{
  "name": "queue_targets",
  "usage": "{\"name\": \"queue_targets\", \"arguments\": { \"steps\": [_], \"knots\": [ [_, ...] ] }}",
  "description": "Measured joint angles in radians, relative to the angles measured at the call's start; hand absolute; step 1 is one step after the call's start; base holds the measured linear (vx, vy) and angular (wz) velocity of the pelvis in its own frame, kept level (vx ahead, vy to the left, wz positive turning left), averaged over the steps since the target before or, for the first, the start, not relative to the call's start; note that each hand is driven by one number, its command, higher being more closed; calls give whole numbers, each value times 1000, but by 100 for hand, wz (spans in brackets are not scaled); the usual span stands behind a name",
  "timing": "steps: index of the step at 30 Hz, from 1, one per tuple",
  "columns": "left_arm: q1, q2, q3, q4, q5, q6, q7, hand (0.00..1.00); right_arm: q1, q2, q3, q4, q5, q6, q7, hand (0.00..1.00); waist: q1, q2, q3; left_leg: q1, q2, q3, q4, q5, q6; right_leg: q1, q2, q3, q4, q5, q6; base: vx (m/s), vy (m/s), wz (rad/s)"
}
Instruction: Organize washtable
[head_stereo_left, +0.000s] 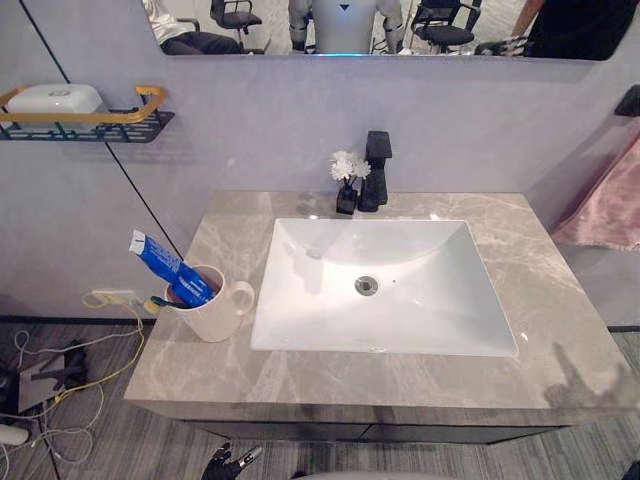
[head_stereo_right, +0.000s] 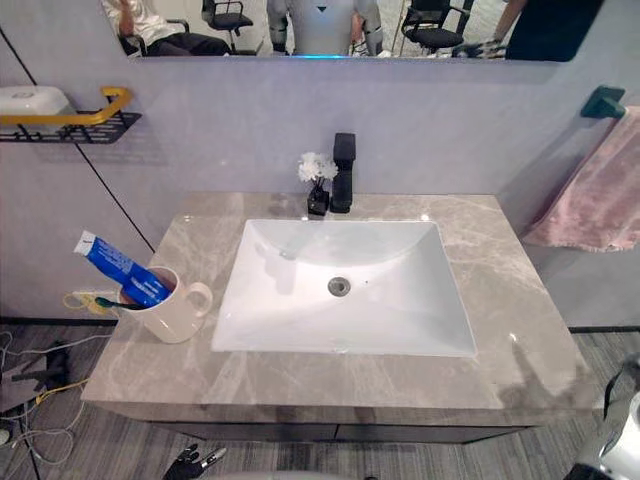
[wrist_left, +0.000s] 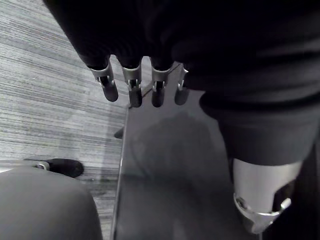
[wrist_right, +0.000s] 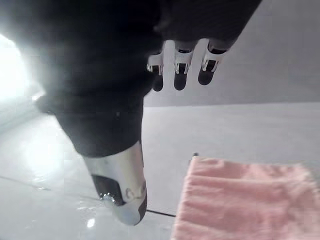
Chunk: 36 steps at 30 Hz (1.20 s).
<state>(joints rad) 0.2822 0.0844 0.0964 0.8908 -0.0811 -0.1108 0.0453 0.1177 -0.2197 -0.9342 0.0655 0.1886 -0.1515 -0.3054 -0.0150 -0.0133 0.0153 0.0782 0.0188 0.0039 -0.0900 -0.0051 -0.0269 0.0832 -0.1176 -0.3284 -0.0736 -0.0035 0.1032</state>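
The cream mug (head_stereo_left: 210, 308) stood on the counter (head_stereo_left: 560, 330) left of the sink, a toothpaste tube (head_stereo_left: 168, 267) leaning in it. It looked rigid, slick and breakable, likely best gripped around the body. The left hand (wrist_left: 131, 84) hung low and the right hand (wrist_right: 180, 74) was raised, fingers loosely straight.

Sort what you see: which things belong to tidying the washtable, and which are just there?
Job in hand: mug on the countertop, holding the toothpaste tube and toothbrush; possibly the flower vase; left hand and right hand, fingers open, empty.

Just there: faucet, sink, wall shelf with white box, pink towel, mirror.
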Motion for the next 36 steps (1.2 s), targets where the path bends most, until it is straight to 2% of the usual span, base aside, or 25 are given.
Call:
{"name": "queue_targets", "arguments": {
  "steps": [6,8,11,15,19,22,26,29,32,36],
  "knots": [
    [0,-37,63,-20,-36,15,4,0,119,236,39,1,92,4,-44,0,5,2,-3,21,0,26,-1,-11,11,7,-8,6,22,-6,3,16,16,-8],
    [0,-42,63,-22,-47,14,9,0,156,274,91,19,129,3,-42,0,5,2,-3,25,-1,37,2,-22,15,19,-11,6,24,-7,6,9,22,-13],
    [-18,-56,70,-20,-77,23,31,0,162,282,158,108,166,0,-38,0,6,4,-8,38,-1,74,19,-38,17,22,-22,6,45,-15,10,17,45,-19],
    [-24,-60,73,-20,-110,25,45,0,198,297,181,190,213,-3,8,0,32,-2,-10,44,-1,99,28,-53,18,24,-27,0,53,-16,12,4,21,-8],
    [-25,-60,72,-14,-126,26,47,0,217,301,248,383,219,11,75,0,30,-3,-9,48,3,145,38,-67,15,34,-34,-3,56,-17,14,-15,5,3],
    [-28,-60,68,-4,-140,24,46,0,226,298,299,479,186,45,114,0,31,-1,-9,58,2,164,35,-66,14,37,-43,-8,72,-27,18,-16,16,7],
    [-40,-54,56,17,-144,15,46,0,239,290,425,552,39,66,181,0,32,-2,-9,59,-4,150,28,-58,15,39,-45,-16,68,-27,18,2,1,8],
    [-63,-27,-3,49,-144,14,46,0,225,286,497,651,-54,85,222,0,35,-4,-8,66,-7,115,22,-45,14,65,-42,-49,46,-26,19,20,-29,31],
    [-69,-18,-18,64,-143,11,46,0,204,271,557,733,-84,88,248,0,34,-6,-4,75,-7,87,21,-41,6,82,-34,-61,33,-26,19,9,-38,19],
    [-87,0,-43,83,-141,4,44,0,166,247,575,831,-103,78,257,0,37,-18,11,74,-5,70,21,-37,2,92,-26,-81,24,-26,19,-28,-33,11]
  ]
}}
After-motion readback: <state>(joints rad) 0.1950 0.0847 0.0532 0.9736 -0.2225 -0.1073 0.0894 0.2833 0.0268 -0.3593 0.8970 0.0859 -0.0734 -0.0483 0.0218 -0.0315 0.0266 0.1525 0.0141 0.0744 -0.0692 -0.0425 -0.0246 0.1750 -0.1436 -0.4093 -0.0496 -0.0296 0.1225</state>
